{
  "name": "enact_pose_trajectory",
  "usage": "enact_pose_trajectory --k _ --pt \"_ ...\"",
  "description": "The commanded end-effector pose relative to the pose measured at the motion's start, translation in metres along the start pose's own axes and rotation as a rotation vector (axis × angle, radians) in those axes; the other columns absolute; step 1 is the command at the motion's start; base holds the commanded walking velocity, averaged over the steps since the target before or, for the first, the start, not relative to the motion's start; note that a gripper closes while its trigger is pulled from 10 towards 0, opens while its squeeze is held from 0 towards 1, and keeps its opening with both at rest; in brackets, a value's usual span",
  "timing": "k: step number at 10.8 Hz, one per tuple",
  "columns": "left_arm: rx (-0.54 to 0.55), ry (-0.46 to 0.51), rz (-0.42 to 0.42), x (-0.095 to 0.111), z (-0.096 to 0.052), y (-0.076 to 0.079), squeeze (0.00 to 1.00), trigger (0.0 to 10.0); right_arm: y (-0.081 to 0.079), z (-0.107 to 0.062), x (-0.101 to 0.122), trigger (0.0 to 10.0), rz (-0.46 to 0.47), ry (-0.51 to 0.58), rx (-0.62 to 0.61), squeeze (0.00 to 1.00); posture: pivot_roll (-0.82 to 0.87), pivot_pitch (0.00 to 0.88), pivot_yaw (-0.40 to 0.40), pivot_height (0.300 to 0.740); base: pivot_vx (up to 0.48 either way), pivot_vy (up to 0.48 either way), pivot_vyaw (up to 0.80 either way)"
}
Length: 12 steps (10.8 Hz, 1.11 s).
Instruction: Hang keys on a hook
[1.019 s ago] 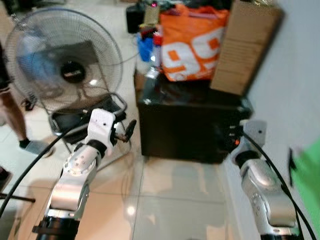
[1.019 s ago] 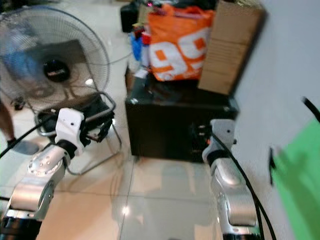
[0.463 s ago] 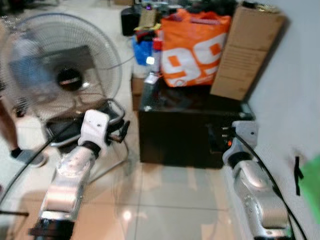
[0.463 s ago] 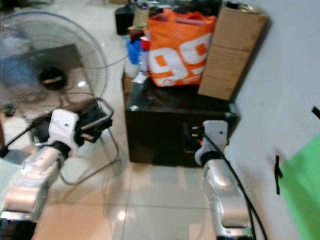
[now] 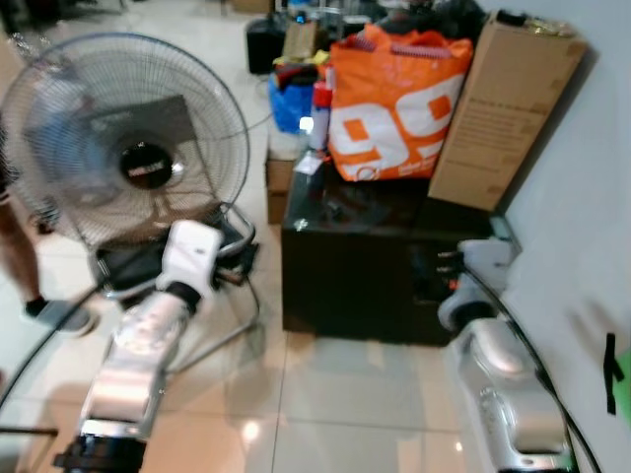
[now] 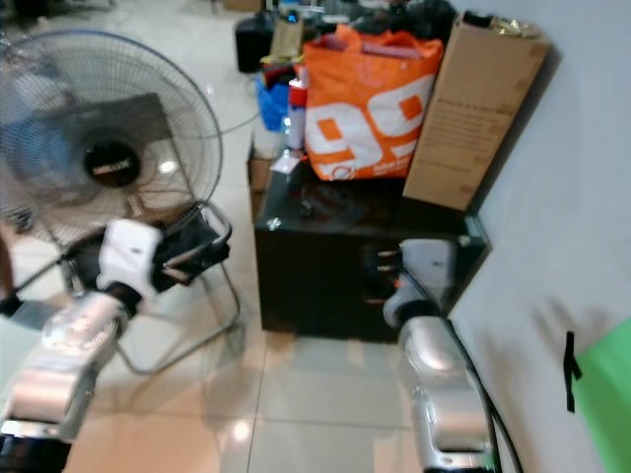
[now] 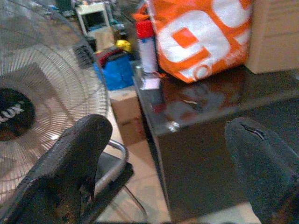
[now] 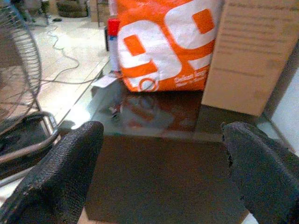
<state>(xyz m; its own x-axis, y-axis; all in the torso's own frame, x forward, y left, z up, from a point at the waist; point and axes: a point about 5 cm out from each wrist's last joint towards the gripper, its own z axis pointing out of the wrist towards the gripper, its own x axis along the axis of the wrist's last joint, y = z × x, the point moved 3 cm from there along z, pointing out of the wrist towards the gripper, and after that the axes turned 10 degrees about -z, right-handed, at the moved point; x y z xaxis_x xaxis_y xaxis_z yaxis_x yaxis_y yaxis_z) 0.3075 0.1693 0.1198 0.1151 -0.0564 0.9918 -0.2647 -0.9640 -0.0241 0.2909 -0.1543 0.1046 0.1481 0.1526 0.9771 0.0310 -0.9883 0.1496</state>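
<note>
A black glossy cabinet (image 5: 380, 286) stands against the white wall ahead. On its top lies a small reddish item (image 8: 114, 109), too small to tell whether it is the keys. A small black hook-like fitting (image 6: 569, 357) sticks out from the wall at the right. My left gripper (image 5: 240, 264) is held out before the fan's base, open and empty (image 7: 168, 128). My right gripper (image 5: 442, 271) hangs in front of the cabinet's face, also open with nothing between its fingers (image 8: 161, 135).
A large floor fan (image 5: 128, 148) on a metal-frame stand is at the left. An orange bag (image 5: 394, 103), a tall cardboard box (image 5: 508, 108) and a spray can (image 7: 147, 46) crowd the cabinet's back. A person's leg (image 5: 20, 246) is at the far left. Something green (image 6: 606, 404) is at the right edge.
The whole view has shifted as the camera moved, and the green thing has slid toward the right edge. Both arms keep the same raised pose, grippers open.
</note>
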Motion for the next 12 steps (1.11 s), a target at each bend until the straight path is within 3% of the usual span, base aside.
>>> enact_pose_trajectory --k 1,12 --pt "-0.033 0.023 0.0 0.0055 0.0036 0.0103 0.0 10.0 0.0134 -0.0019 0.0013 10.0 -0.009 0.008 -0.041 1.0 -0.07 0.0 -0.017 0.74 0.356 0.0 0.0" --pt "-0.057 0.029 -0.016 0.0082 0.0056 0.015 0.0 10.0 0.01 0.0004 0.0012 10.0 -0.015 0.008 -0.031 1.0 -0.05 0.0 -0.032 0.74 0.312 0.0 0.0"
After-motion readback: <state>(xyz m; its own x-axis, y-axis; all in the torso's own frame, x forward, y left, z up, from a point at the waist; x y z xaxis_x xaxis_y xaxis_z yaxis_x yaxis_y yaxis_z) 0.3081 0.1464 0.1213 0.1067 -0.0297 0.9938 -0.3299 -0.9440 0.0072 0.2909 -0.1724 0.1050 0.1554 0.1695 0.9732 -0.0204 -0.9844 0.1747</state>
